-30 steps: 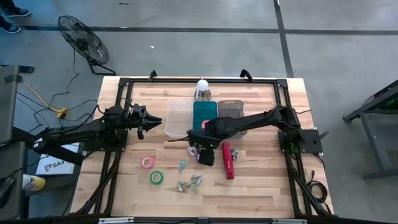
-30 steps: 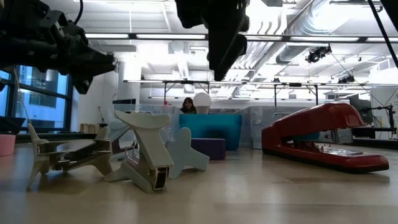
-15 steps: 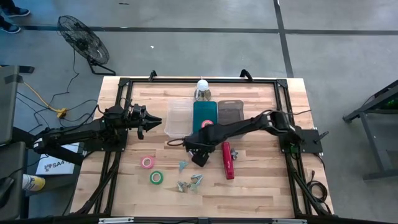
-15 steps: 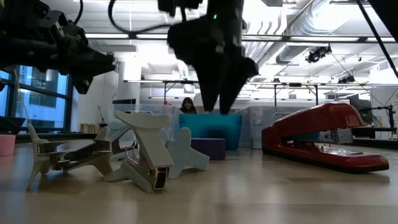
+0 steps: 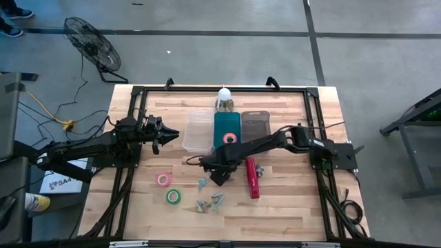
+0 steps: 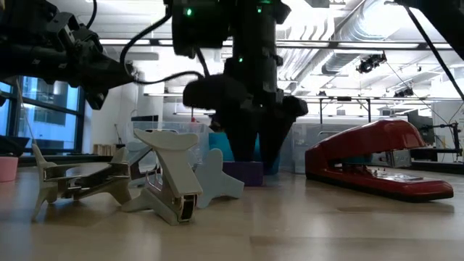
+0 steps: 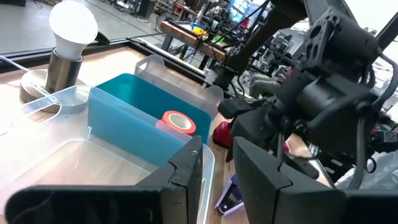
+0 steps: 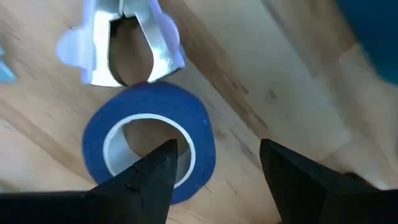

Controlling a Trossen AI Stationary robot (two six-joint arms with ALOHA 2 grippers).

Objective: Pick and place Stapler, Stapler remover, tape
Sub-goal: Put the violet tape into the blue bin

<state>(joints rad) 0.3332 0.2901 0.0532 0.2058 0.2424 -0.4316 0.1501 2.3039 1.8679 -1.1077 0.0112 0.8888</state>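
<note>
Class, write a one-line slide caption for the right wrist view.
Open right gripper descends over a blue tape roll lying flat on the wooden table, beside a staple remover.

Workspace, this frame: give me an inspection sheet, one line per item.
Surface: pale wooden table.
Job's things: long red stapler lying flat; pink tape roll and green tape roll on the wood; red tape roll in teal bin; blue tape roll under the right gripper; silvery claw-shaped staple removers.
Clutter: light bulb.
Grippers: right gripper open over the blue roll; left gripper parked by clear bin.
Cables: yellow floor cable.
Surroundings: floor fan.
</note>
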